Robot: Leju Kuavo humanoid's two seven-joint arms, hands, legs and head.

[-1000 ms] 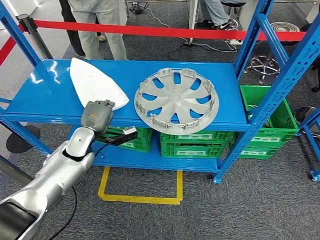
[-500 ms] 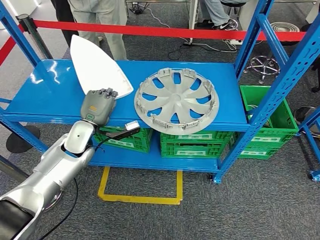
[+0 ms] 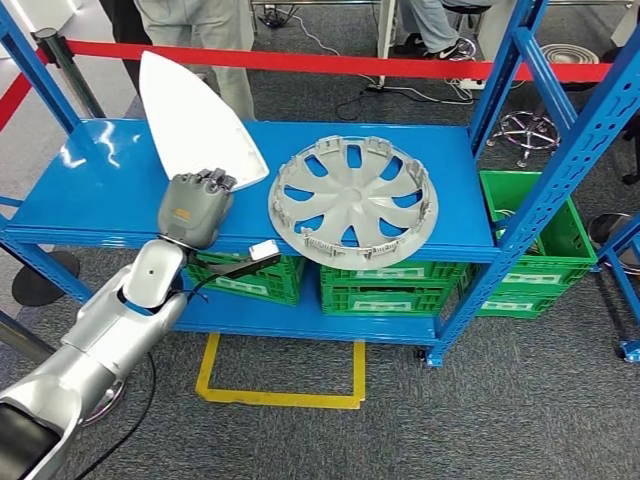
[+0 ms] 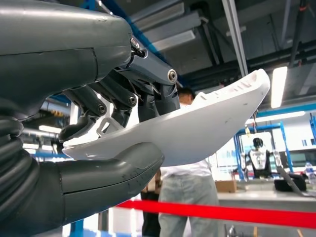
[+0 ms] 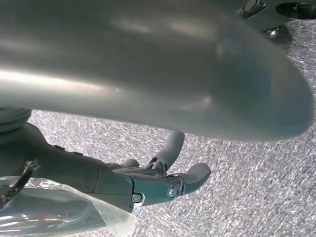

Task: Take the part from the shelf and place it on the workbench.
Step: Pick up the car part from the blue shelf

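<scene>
Left robot hand [image 3: 195, 208]: grips the white part [image 3: 198, 122] at its broad near end.
Part: tilted above the blue shelf [image 3: 90, 200], long axis pointing away.
Right robot hand [image 5: 164, 180]: hangs empty, fingers apart.

We list a blue steel shelf rack [image 3: 90, 200] with perforated uprights, standing on grey carpet floor [image 3: 490, 400]. On its lower tier, just below the fingers, we count green plastic crates [image 3: 381, 288]; another green crate [image 3: 562, 245] sits off to the side. A yellow floor marking [image 3: 279, 397] lies before the rack. Beyond the fingertips runs a red barrier tape [image 3: 340, 63] on a dark post [image 3: 64, 60], with people's legs [image 3: 192, 50] behind it (cables trail there too). Ceiling strip lights [image 4: 277, 86] glow overhead.
</scene>
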